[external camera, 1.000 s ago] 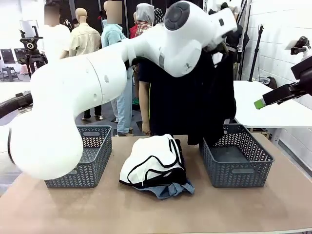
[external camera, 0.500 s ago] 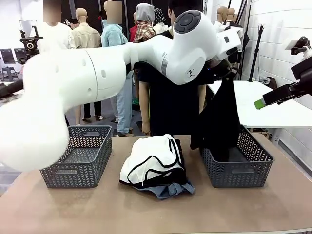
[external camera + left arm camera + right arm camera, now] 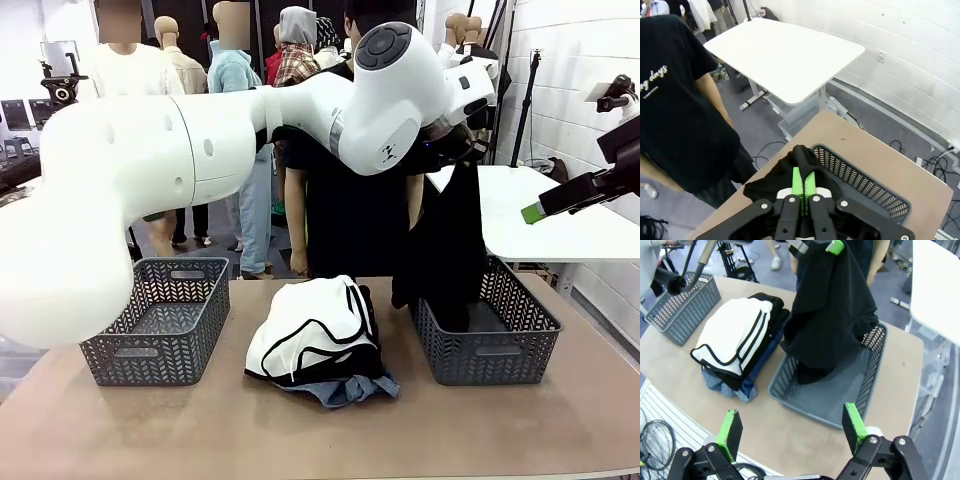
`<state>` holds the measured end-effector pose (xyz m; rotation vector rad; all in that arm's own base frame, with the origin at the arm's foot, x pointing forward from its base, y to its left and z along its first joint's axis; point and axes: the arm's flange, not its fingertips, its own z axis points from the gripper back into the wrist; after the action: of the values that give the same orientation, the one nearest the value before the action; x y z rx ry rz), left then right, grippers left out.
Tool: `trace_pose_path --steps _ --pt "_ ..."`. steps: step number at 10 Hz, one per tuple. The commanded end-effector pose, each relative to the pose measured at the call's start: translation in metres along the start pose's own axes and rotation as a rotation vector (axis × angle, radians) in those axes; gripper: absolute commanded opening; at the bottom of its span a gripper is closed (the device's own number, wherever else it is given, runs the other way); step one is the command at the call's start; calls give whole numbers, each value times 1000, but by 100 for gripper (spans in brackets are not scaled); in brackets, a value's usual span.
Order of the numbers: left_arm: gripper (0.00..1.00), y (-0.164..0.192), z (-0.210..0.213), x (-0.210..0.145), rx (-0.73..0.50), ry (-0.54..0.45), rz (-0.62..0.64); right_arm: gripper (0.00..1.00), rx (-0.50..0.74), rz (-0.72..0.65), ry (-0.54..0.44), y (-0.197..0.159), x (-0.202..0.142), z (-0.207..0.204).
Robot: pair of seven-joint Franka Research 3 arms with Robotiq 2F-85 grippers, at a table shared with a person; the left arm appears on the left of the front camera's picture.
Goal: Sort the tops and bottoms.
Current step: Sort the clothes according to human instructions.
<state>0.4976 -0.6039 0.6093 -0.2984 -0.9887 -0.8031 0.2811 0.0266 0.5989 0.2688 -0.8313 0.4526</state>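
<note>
Presently the left hand (image 3: 803,182) was closed tight on a bunched fold of a black garment (image 3: 450,250), pinched at the top so the cloth hung free under its own weight. Judged reason for the high hold: with the piece lifted clear of the bench (image 3: 300,440), it can go into the grey basket (image 3: 490,365) directly below the hand without dragging. The garment's long axis ran vertical, straight down from the pads. Its free lower end pointed into the basket and sat behind the rim, while one flap overhung the wall on the side toward the pile. Release looked close but not yet made. The right hand (image 3: 791,426) was wide open and held nothing, high and to the outer side of the basket, well apart from the cloth, presumably so as not to foul the drop. The unsorted pieces lay stacked on the bench, low and to the inner side of the left hand: a white garment (image 3: 310,330) with black piping on top, a black piece (image 3: 765,340) beneath it, denim (image 3: 345,390) at the bottom. A second basket (image 3: 150,345) beyond the pile was likely meant for the other class.
</note>
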Motion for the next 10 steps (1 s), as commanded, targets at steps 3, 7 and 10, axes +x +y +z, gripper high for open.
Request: trace_pose_path --steps 3,7,10 --pt "0 -30 -65 -53 -241 100 170 100 7 0 -8 0 2 -3" --pt "0 -17 -100 -109 -195 199 283 100 7 0 -8 0 2 -3" --pt "0 -35 -117 -131 -270 284 296 100 7 0 -8 0 2 -3"
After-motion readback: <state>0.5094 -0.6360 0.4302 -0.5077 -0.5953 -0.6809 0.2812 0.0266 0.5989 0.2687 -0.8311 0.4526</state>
